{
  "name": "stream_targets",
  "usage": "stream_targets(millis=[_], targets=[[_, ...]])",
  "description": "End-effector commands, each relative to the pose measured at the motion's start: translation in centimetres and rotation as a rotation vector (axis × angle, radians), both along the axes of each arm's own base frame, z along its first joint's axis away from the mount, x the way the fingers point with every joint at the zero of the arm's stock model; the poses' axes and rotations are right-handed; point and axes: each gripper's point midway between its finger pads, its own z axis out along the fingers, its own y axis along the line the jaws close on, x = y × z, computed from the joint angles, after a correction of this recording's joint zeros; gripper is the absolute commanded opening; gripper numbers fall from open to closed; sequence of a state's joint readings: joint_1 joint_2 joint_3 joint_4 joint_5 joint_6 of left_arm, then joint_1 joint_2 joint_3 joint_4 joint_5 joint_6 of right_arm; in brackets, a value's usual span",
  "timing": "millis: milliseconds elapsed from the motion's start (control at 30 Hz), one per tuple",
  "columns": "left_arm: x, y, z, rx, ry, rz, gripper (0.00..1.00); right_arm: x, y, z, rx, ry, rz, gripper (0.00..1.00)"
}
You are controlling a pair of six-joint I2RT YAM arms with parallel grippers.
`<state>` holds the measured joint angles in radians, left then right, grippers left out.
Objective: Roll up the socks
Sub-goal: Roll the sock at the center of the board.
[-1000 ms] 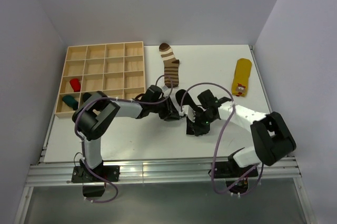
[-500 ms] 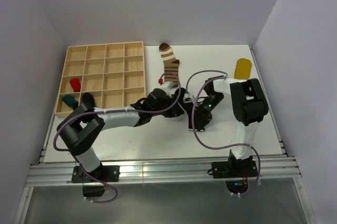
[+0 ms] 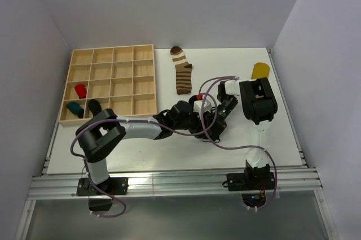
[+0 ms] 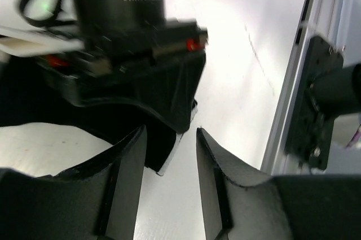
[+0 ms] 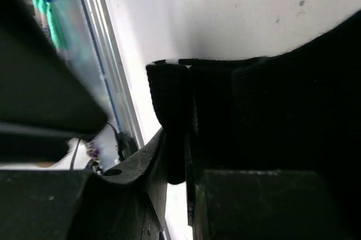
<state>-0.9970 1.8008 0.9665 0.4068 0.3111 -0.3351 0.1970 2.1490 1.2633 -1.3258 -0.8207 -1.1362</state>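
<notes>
Left arm (image 3: 138,129): black joints, white links.
Right arm (image 3: 256,104): identical.
Cables (image 3: 237,147): purple, 1 per arm.
Left gripper fingers (image 4: 127,178): black.

Worktop (image 3: 141,155): white, smooth, matt on my feed.
Compartment tray (image 3: 133,79): pale wood, matt.
Striped sock (image 3: 182,73): knit cloth, I'd say.
Yellow sock (image 3: 260,70): matt cloth with a red design.
Black sock (image 5: 254,104): soft matt fabric in my right wrist view.
Left end effector (image 4: 170,138): matt black plastic, slightly grainy.
Frame rail (image 3: 169,186): silvery metal, dull sheen.

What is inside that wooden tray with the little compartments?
At its left: red roll, teal roll, black roll. Other compartments look empty. The left arm may cover the near rim of the tray.
</notes>
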Motion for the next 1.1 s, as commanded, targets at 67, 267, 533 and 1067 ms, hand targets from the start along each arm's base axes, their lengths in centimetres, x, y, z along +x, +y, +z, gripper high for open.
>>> stream_targets(millis=[67, 267, 533, 1067], targets=[[-1.3, -2.1, 0.8, -0.065, -0.070, -0.142, 0.47, 0.2, -0.2, 0.7, 0.008, 0.078, 0.004, 0.18], [-1.8, -2.8, -1.0, -0.059, -0.040, -0.165, 0.47, 0.7, -0.1, 0.6, -0.008, 0.093, -0.014, 0.18], [-2.0, -2.5, -2.5, -0.041, -0.027, -0.167, 0.47, 0.9, -0.2, 0.2, -0.029, 0.113, -0.020, 0.18], [-1.8, -1.3, -6.8, 0.055, -0.004, -0.136, 0.47, 0.7, -0.4, -0.2, -0.046, 0.131, -0.016, 0.18]])
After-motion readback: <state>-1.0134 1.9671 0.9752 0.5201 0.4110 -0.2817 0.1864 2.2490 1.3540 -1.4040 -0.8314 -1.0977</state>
